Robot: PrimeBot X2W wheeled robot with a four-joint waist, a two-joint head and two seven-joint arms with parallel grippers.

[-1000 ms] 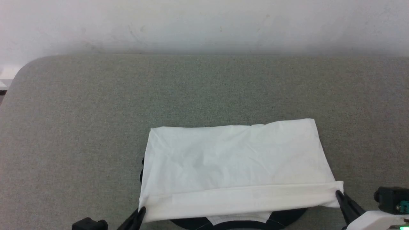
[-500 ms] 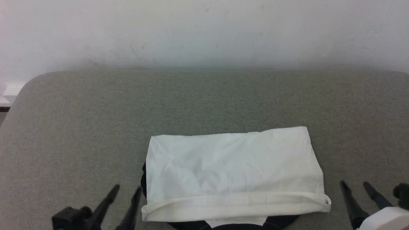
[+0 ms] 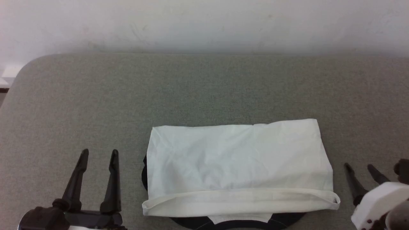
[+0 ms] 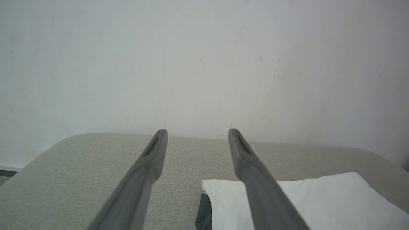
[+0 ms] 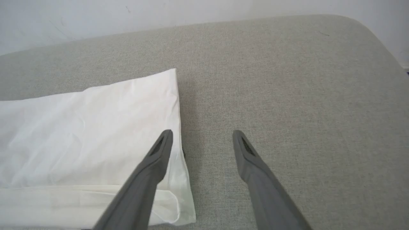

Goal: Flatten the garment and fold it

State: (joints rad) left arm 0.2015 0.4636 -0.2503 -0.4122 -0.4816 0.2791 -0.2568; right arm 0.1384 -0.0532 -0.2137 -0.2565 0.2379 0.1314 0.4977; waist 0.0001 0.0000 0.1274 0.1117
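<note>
**Q:** How does the left gripper stand?

**A:** At the lower left of the head view, its two dark fingers are spread apart with nothing between them. It hangs over bare grey padded surface, apart from the cloth.

**Q:** And one second before?

**A:** Its fingers were then pressed together on the near left corner of the garment. It has since let go and drawn off to the left.

**Q:** The right gripper?

**A:** It is likewise spread and empty, at the lower right, just beside the garment's right edge. A second ago it pinched the near right corner, which it held slightly raised. That corner now lies down on the surface. In the right wrist view one finger crosses in front of the cloth's edge; whether they touch cannot be told.

**Q:** Where is the garment?

**A:** It lies near the front of the padded surface, a little right of centre, folded into a lightly creased white rectangle. A rolled hem band runs along its near side. Black fabric shows from under the near edge and at the left side. Apart from the released corners, its outline matches the earlier picture. A pale wall rises behind the surface.
</note>
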